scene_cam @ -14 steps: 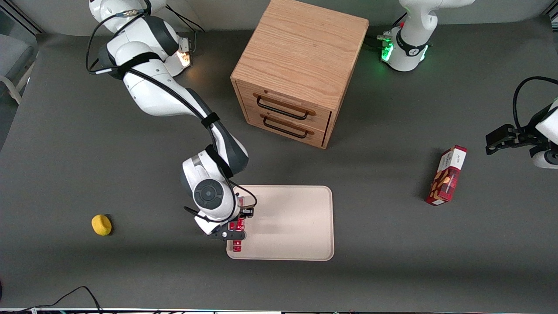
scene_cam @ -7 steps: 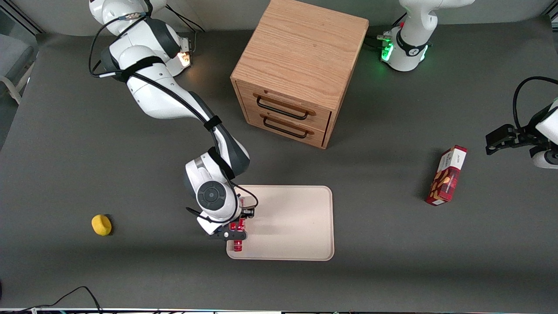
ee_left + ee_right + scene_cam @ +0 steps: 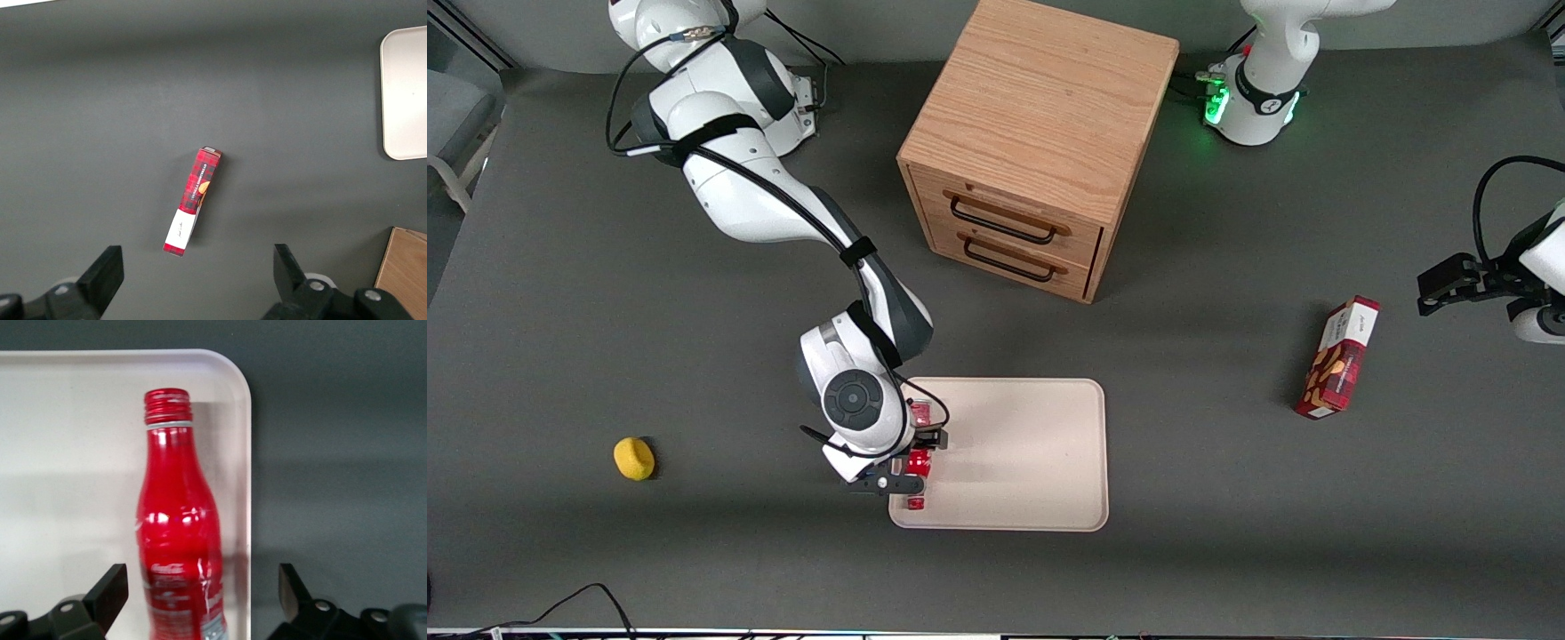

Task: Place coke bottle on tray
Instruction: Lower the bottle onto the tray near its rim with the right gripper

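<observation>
The coke bottle (image 3: 918, 462) lies flat on the beige tray (image 3: 1032, 453), close to the tray's rim at the working arm's end, its red cap pointing toward the front camera. My right gripper (image 3: 911, 464) hovers directly above it. In the right wrist view the gripper (image 3: 200, 593) is open, with one black finger (image 3: 110, 593) on each side of the bottle (image 3: 177, 540) and clear gaps between them. The bottle rests on the tray (image 3: 67, 453) just inside its rounded corner. The arm's wrist hides part of the bottle in the front view.
A wooden two-drawer cabinet (image 3: 1040, 133) stands farther from the front camera than the tray. A red snack box (image 3: 1338, 357) lies toward the parked arm's end and also shows in the left wrist view (image 3: 193, 200). A small yellow object (image 3: 633, 458) lies toward the working arm's end.
The wrist has shifted slightly toward the working arm's end and more of the bottle's red body shows under it. The bottle stays lying on the tray.
</observation>
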`<state>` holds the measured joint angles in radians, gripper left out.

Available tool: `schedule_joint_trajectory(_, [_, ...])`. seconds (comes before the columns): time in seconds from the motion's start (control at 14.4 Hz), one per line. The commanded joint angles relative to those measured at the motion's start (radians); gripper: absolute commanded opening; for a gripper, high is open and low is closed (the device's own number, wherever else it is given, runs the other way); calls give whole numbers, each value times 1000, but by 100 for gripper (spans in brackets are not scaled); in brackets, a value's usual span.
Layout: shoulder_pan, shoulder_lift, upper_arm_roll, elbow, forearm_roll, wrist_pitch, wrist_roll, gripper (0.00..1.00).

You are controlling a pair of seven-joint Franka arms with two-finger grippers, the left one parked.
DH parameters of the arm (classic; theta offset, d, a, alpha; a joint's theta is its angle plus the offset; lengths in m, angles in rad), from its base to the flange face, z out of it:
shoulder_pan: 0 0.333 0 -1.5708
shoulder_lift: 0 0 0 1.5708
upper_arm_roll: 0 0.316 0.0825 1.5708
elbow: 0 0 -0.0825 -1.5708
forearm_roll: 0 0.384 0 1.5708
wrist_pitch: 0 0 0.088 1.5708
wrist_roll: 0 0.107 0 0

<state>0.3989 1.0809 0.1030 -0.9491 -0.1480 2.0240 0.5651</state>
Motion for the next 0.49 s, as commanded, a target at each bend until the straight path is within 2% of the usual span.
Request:
schedule_joint_trajectory(0.0, [14,14,-12,32,-13,-5,-8,100])
schedule_joint_trajectory(0.42, [14,14,-12,24,-19,-5,-8,100])
